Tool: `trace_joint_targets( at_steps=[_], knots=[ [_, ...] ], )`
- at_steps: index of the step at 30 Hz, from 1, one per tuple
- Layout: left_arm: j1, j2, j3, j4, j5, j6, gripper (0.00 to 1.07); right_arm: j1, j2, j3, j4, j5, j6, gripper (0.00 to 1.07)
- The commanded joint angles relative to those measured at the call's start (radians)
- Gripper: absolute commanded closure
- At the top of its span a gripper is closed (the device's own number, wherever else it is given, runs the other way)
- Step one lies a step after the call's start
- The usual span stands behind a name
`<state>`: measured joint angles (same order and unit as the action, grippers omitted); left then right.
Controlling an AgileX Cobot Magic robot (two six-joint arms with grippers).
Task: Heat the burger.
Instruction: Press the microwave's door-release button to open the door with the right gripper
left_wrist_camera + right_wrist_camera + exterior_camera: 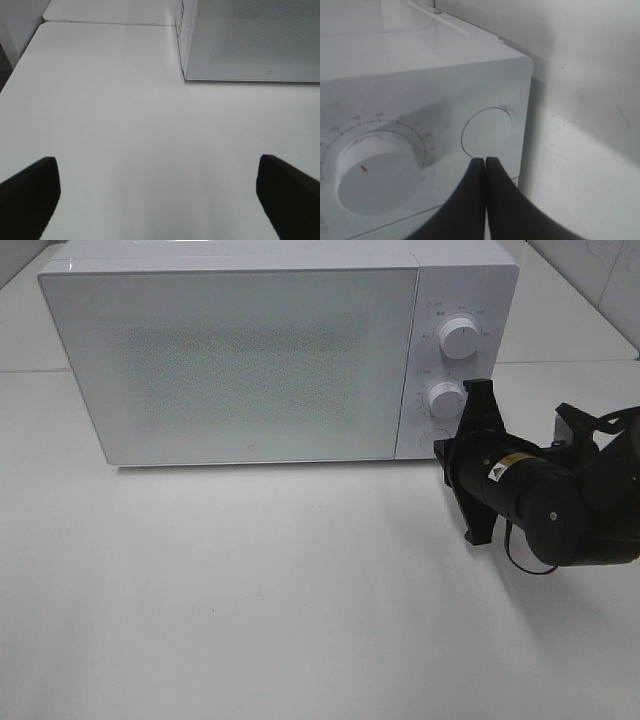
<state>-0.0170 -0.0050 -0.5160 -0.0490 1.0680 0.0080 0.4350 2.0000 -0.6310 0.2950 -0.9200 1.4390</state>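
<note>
The burger is showing nowhere, and the right fingers (470, 210), pinched together, are aiming at the rim of the microwave's (250, 350) button (487, 131), risking slipping off, while the left fingers (30, 195) are hanging wide over the desk (125, 125)

High overview, both wrists toward microwave (230, 350)

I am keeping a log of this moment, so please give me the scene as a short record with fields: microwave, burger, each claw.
microwave: door shut
burger: not in view
left claw: open, above the table, holding nothing
right claw: shut, holding nothing
right claw position: tips at the edge of the round button, beside the lower knob
contact with button: cannot tell
</note>
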Motion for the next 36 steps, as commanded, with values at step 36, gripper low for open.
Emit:
trace_joint_targets(
  at_steps=[36],
  knots=[
    [0.001,-0.009,-0.002,-0.002,0.004,-0.008,0.06,-0.023,0.075,-0.152,0.082,0.060,-0.109,1.07]
  ],
)
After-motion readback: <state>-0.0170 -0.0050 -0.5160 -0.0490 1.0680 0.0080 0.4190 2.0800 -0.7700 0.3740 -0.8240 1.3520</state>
